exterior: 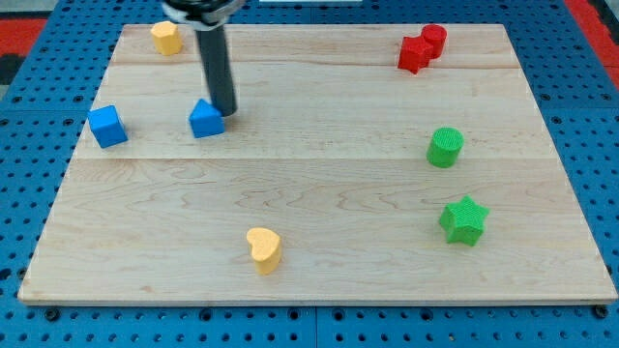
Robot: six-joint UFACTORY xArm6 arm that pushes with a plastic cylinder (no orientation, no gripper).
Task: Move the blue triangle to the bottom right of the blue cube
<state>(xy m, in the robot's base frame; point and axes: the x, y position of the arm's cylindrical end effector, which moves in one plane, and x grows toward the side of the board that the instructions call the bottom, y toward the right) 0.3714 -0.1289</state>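
The blue triangle (205,120) lies on the wooden board (319,222) in the upper left part. The blue cube (107,127) sits to its left, near the board's left edge, at about the same height in the view. My tip (225,111) rests against the triangle's upper right side, touching or nearly touching it. The dark rod rises from there to the view's top.
A yellow block (166,37) sits at the top left. Two red blocks (421,48) touch at the top right. A green cylinder (446,147) and a green star (463,219) stand at the right. A yellow heart (263,248) lies at the bottom centre.
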